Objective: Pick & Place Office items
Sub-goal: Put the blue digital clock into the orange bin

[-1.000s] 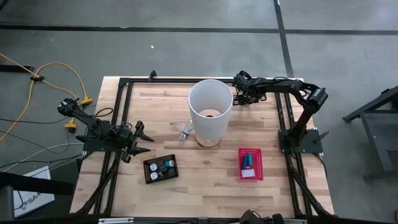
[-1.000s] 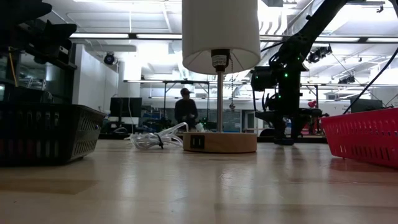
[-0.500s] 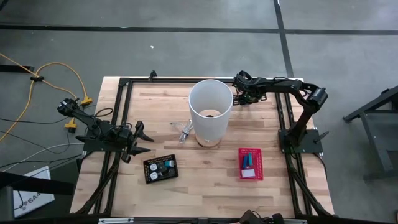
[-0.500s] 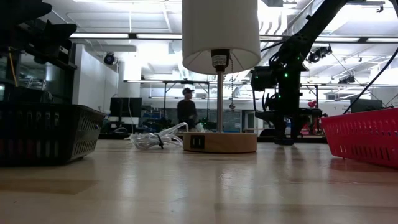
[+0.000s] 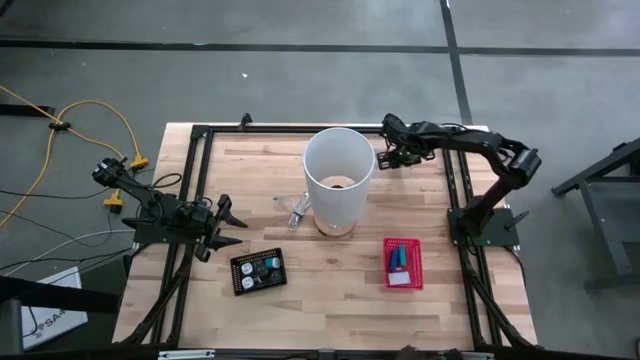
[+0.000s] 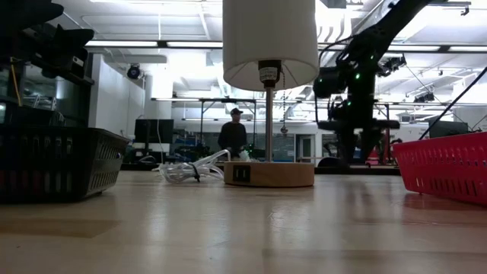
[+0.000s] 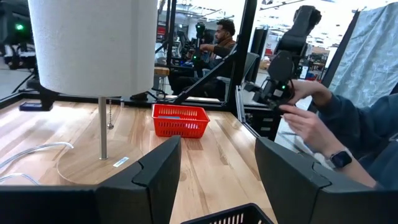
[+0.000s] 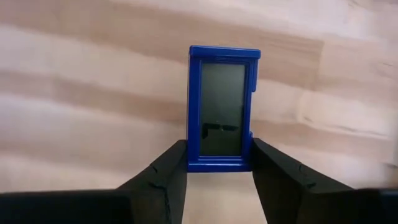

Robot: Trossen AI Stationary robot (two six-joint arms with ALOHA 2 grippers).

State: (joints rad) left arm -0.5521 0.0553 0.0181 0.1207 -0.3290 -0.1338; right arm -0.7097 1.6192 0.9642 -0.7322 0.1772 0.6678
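Pickup step: right tool (image 8: 217, 163), just behind the lamp (image 5: 338, 178), lifts a blue clock (image 8: 222, 116); next it wants carrying. Left tool (image 7: 217, 167) gapes empty.

A table lamp with a tall white shade (image 5: 338, 172) stands on a round wooden base (image 6: 268, 173) near the middle of the wooden surface (image 5: 260, 180). Just beside the base lies a coil of clear cable (image 6: 190, 169); a red mesh basket (image 5: 403, 263) sits near the lamp on one side of the front, and a flat black tray (image 5: 259, 271) sits near it on the other side. Off the surface, well apart from the lamp, a yellow cable (image 5: 85, 118) loops over the grey floor, and in the room behind the lamp a person (image 6: 232, 135) stands.
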